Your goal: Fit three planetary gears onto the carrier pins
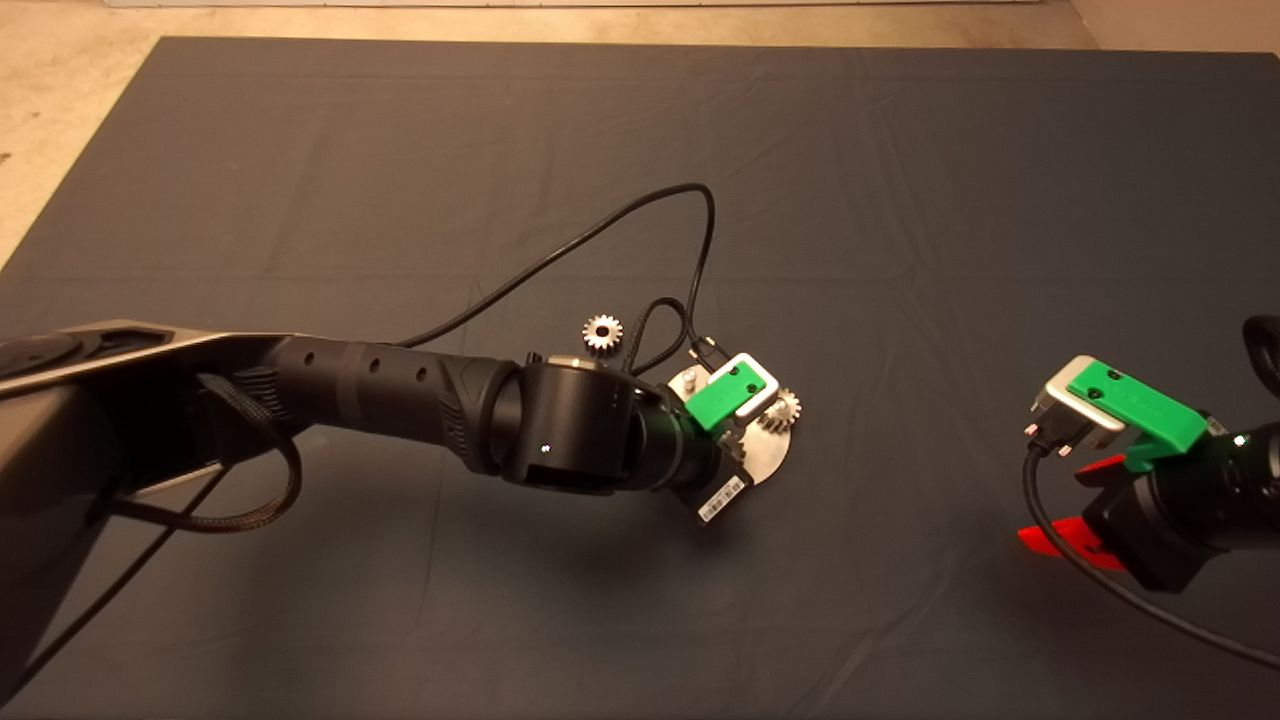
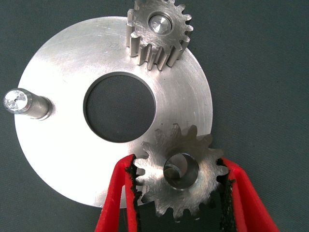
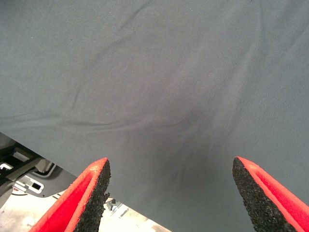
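The shiny round carrier disc (image 2: 58, 145) lies on the mat, under my left arm's wrist in the head view (image 1: 772, 458). One planetary gear (image 2: 159, 31) sits on a carrier pin at the disc's rim, also seen in the head view (image 1: 782, 408). A second pin (image 2: 24, 104) stands bare. My left gripper (image 2: 179, 193) is shut on a second gear (image 2: 181, 176) and holds it flat over the disc's rim; metal shows inside its bore. The third gear (image 1: 602, 332) lies loose on the mat just beyond the arm. My right gripper (image 1: 1075, 505) is open and empty at the mat's right side.
A black cable (image 1: 600, 235) loops from the left wrist over the mat behind the disc. The right wrist view shows bare dark mat (image 3: 169, 72), its edge, and floor with equipment (image 3: 24, 174) beyond.
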You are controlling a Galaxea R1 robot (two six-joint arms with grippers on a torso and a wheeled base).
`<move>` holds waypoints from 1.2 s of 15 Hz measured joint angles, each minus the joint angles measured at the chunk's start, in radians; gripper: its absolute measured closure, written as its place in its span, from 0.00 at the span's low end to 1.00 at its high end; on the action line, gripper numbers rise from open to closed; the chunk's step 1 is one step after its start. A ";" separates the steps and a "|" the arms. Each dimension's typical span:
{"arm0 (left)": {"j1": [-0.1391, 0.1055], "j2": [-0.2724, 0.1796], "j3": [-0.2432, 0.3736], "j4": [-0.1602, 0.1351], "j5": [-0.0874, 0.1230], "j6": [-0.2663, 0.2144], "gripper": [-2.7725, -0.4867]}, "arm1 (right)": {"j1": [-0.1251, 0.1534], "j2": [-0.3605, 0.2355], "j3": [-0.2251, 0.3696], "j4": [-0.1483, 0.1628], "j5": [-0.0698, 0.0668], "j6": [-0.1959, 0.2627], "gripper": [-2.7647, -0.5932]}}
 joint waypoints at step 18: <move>0.010 -0.026 0.039 0.006 0.039 -0.009 0.93 | 0.002 0.005 0.000 0.003 0.001 0.001 0.42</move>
